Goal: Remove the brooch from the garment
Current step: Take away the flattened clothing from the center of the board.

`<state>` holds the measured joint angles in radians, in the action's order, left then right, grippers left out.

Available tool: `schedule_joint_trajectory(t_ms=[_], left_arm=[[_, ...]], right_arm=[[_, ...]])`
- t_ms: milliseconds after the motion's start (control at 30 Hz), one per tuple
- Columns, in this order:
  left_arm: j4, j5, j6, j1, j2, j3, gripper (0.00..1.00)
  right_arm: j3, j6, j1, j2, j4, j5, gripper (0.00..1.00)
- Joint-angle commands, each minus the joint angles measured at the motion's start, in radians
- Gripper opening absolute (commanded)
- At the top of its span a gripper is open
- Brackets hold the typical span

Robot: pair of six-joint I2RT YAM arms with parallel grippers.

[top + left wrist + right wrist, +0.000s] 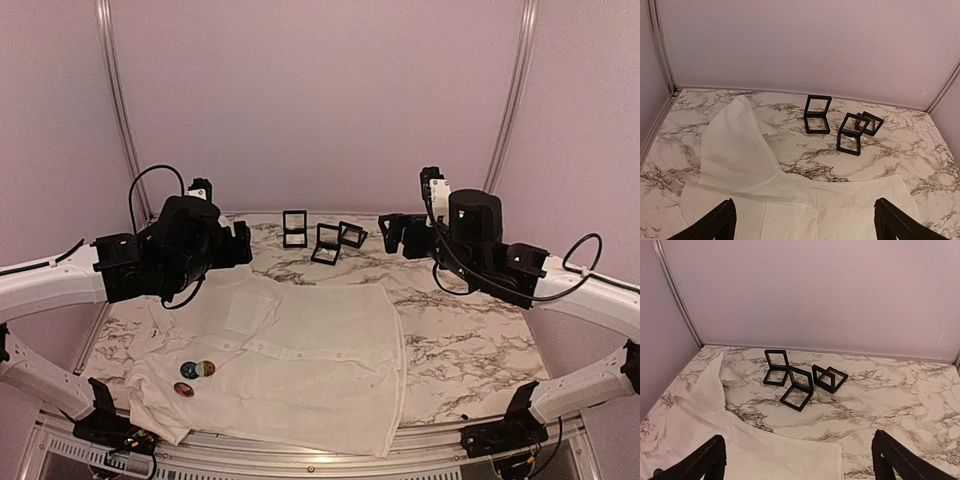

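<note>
The white shirt [300, 360] lies flat on the marble table, collar end to the left. Three small round brooches sit on its left part: a blue one [189, 370], a yellowish one [207, 368] and a reddish one [184, 389]. My left gripper [242, 244] hangs high above the shirt's far left part, open and empty. My right gripper [398, 234] hangs high over the table's far right, open and empty. The left wrist view shows a sleeve [735, 145] between my wide-apart fingers [720, 222]. The right wrist view shows the shirt's hem [770, 452]. No brooch shows in the left wrist view.
Three black open-frame display boxes [294, 228] [326, 243] [352, 234] stand at the back middle of the marble table [470, 340]; they also show in the left wrist view [817, 114] and the right wrist view [796, 387]. Pink walls enclose the back and sides.
</note>
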<state>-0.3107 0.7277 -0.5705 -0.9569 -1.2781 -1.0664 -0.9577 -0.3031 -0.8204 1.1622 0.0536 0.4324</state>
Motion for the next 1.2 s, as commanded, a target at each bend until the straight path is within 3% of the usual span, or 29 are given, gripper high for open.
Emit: schedule_joint_trajectory(t_ms=[0, 333, 533, 767, 967, 1167], left_arm=[[0.0, 0.029, -0.004, 0.001, -0.012, -0.016, 0.99], [-0.061, 0.023, -0.073, 0.033, -0.017, -0.002, 0.99], [-0.164, -0.082, -0.263, 0.132, -0.03, 0.056, 0.99], [-0.187, -0.187, -0.431, 0.222, 0.021, 0.234, 0.99], [-0.166, -0.264, -0.523, 0.339, 0.028, 0.365, 0.96], [-0.093, -0.295, -0.55, 0.524, 0.014, 0.437, 0.96]], right_arm=[[-0.009, 0.011, -0.002, 0.025, 0.007, -0.004, 0.98], [-0.054, 0.042, -0.003, 0.142, 0.034, -0.097, 0.99], [-0.165, 0.062, -0.04, 0.359, 0.102, -0.186, 0.98], [-0.225, 0.032, -0.065, 0.556, 0.129, -0.233, 0.98], [-0.231, -0.055, -0.029, 0.645, 0.21, -0.194, 0.97], [-0.138, -0.104, 0.04, 0.606, 0.175, -0.209, 0.97]])
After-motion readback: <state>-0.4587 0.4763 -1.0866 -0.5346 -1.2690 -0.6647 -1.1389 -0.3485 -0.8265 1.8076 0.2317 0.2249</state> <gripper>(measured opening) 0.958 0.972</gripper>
